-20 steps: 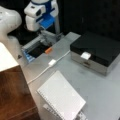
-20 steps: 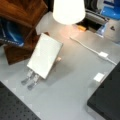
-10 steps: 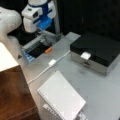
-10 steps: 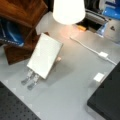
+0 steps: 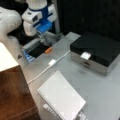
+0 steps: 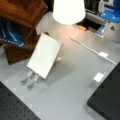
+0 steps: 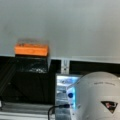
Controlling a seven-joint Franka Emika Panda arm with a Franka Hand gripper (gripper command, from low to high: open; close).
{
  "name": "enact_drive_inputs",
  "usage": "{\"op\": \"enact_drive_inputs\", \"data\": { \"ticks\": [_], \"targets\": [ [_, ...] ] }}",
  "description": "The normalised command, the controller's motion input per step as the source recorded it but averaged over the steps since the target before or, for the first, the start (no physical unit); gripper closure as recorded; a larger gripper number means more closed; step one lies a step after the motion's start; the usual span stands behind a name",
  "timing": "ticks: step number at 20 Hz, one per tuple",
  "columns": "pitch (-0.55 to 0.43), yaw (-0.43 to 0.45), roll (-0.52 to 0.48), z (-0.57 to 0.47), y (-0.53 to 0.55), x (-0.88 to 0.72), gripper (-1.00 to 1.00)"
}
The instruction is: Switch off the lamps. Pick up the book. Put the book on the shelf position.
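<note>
At a front view's left edge stands the shelf position (image 5: 13, 97), a dark reddish-brown wooden block, with a pale lamp shade (image 5: 7, 58) cut off just above it. Right of the block, near that view's bottom, the book (image 5: 61, 98) leans tilted on a small metal stand (image 5: 53, 111), its spiral edge low and toward the left, its ruled face up. It rests untouched, well apart from the arm.

Farther up, a white cable (image 5: 42, 71) runs across the grey surface (image 5: 100, 90) from beside the block to a small white plug piece (image 5: 52, 62) and on toward the right. Above that, at the surface's far edge, sits an orange block (image 5: 48, 50) beside a dark open gap. Over the gap hangs the white and blue arm, its pincer (image 5: 46, 37) close above the orange block and the surface edge; whether its jaws stand apart or closed I cannot tell. To the right lies the black flat box (image 5: 97, 50) with a white latch (image 5: 85, 55).

In a front view the wooden block (image 6: 20, 27) fills the upper left, the book (image 6: 45, 55) propped just in front of it on the stand (image 6: 30, 79). The lamp shade (image 6: 68, 11) glows brightly at the top, lit. The cable (image 6: 87, 47) crosses to the right, and the black box (image 6: 108, 97) takes the lower right corner.

The wrist view shows the orange block (image 7: 31, 49) at the surface edge (image 7: 75, 30), with darkness below.
</note>
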Motion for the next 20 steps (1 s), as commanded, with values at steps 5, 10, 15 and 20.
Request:
{"op": "enact_drive_inputs", "data": {
  "ticks": [5,10,15,20],
  "targets": [
    [-0.128,-0.119,0.008,-0.13,0.22,-0.09,1.00],
    [-0.118,-0.088,0.022,-0.15,0.18,-0.10,1.00],
    [-0.111,-0.068,0.037,-0.13,0.14,-0.10,1.00],
    [-0.120,-0.036,0.035,-0.16,0.09,-0.10,1.00]
  ]
}}
